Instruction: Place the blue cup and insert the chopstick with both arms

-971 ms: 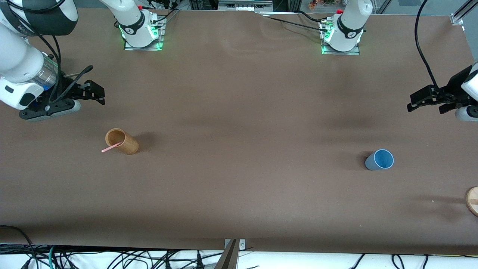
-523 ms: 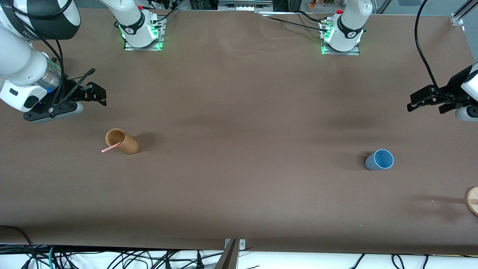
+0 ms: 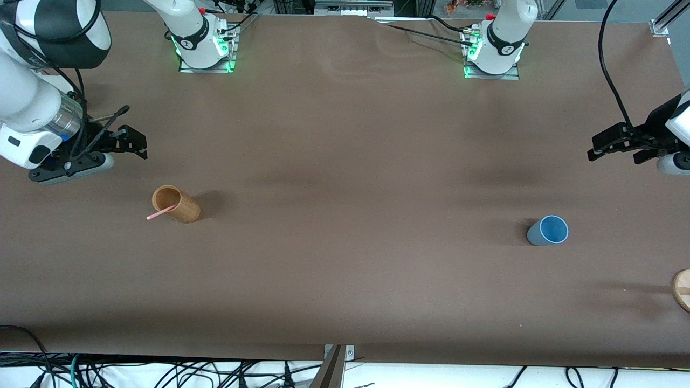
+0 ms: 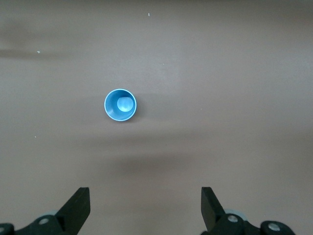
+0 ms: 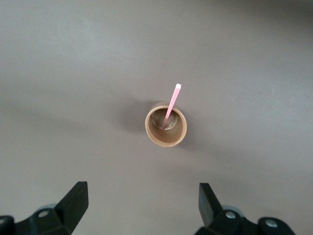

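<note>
Brown desk [image 3: 345,178], two arms, both up in air.
Right gripper [image 3: 132,143] over desk nr right arm's end edge, jaws released wide, nothing held.
Left gripper [image 3: 612,145] over desk nr left arm's end edge, jaws released wide, empty too.
Blue cup [image 3: 547,230] upright on desk twd left arm's end, well apart from left gripper; seen straight down in left wrist view [image 4: 120,105], empty inside.
Chopstick [image 3: 160,214] leaning in tan wooden cup [image 3: 176,203], tip out over rim; cup upright on desk twd right arm's end, nr right gripper.
Round wooden piece [image 3: 682,290] cut off at desk's left-arm-end edge, nearer front camera than blue cup
</note>
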`<state>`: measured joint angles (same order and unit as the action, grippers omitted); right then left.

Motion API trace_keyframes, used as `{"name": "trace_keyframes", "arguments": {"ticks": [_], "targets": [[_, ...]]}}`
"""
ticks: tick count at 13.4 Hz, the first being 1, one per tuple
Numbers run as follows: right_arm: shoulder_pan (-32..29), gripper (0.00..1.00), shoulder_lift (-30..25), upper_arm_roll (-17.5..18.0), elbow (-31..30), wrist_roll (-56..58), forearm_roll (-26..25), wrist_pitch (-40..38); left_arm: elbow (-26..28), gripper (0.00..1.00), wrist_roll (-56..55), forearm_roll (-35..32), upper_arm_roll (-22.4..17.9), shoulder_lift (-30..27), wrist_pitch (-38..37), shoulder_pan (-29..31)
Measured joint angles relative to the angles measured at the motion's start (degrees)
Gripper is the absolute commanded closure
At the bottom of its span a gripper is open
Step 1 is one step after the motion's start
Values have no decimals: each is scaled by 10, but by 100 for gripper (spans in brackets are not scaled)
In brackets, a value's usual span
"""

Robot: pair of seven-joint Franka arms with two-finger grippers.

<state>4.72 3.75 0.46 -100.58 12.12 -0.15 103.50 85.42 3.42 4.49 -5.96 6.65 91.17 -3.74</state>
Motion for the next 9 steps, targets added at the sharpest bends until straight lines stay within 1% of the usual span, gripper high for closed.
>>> {"name": "trace_keyframes", "arguments": {"ticks": [3,9], "targets": [[0,0,-9,0,0,0,0,-15,0,0,0,0,0,0,0,0],[0,0,-36,0,13,0,0,-78,0,0,0,0,0,1,0,0]]}}
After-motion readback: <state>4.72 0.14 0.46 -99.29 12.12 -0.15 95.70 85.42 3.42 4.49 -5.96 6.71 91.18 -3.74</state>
